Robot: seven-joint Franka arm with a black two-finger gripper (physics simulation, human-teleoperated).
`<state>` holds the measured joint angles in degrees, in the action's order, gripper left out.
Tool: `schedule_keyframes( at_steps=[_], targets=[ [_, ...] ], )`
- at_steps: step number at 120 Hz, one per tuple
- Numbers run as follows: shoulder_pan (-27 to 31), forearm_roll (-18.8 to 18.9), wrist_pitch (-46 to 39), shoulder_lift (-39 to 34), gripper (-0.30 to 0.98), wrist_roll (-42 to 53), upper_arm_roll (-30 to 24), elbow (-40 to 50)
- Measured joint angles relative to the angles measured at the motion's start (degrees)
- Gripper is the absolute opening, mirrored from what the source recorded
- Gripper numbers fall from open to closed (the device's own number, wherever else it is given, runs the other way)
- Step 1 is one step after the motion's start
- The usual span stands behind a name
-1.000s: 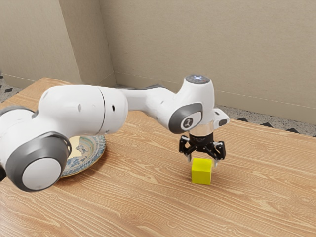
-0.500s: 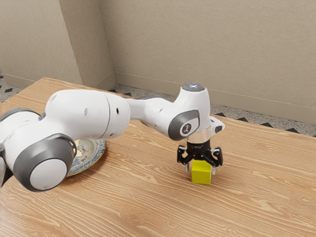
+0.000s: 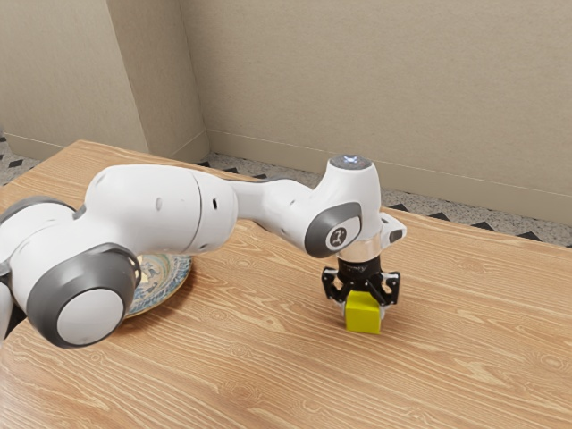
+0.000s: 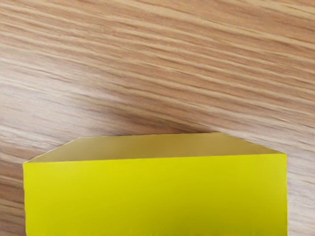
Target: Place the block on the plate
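My gripper (image 3: 364,310) points straight down at the yellow block (image 3: 363,322), with one finger against each of two opposite sides, shut on it. The block rests upright on the wooden table. Its yellow top and one side face, close under my hand, appear in the wrist view as a large block (image 4: 155,196). Off toward the exterior view's left lies the patterned plate (image 3: 181,272), partly hidden behind the arm.
The wooden table (image 3: 268,357) extends around the block and the plate. The arm's thick white links pass low in front of part of the plate. Beyond the table's far edge are a tiled floor and a beige wall.
My hand has come down over the block and shifted slightly toward the exterior view's left. The fingers have drawn together onto the block, which has barely shifted. The plate has stayed put.
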<state>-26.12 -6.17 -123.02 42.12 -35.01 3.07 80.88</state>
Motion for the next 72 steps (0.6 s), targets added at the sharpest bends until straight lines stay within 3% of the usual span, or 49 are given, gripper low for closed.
schedule_keyframes(
  at_steps=[34, 56, 72],
  targets=[
    [-0.1, 0.3, 0.1, -1.8, 0.39, -0.4, 0.0, 0.0],
    [0.1, 3.4, 0.8, -11.7, 0.38, -0.8, 1.8, 7.1],
    [5.1, 5.9, 1.5, -20.3, 0.37, -0.9, 2.9, 16.1]
  ],
)
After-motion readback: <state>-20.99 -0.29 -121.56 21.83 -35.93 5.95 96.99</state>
